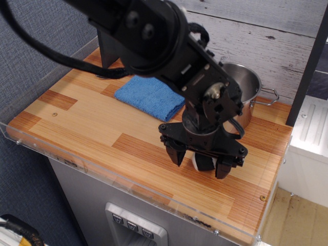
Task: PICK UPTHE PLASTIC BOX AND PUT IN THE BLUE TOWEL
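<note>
Tool (201, 164): black, two-fingered, hung low over the wooden surface (77, 123) at the end of a bulky black arm (154, 41). Its fingers were spread apart, one finger (178, 155) on the side toward the surface's long bare stretch, the other (223, 167) on the side toward the surface's near corner. Both tips stood close to the boards; whether they touched could not be told.

Plastic box (203, 163): small, with a black side and white top, sat on the surface directly between the tool's two fingers. A good part of it showed, the rest being hidden by the tool's body. It lay nearer the outer finger than the other. Contact with either finger could not be made out, and nothing showed it lifted.

Blue towel (148, 96): folded terry square, lay flat on the surface behind the tool and off toward the bare-stretch side, well apart from the box. One corner passed under the arm.

Steel pot (245, 84): stood on the surface right behind the tool, largely screened by the arm, one loop handle showing.

Clear plastic rim (102, 177): ran along the surface's front edge, ahead of the tool.
</note>
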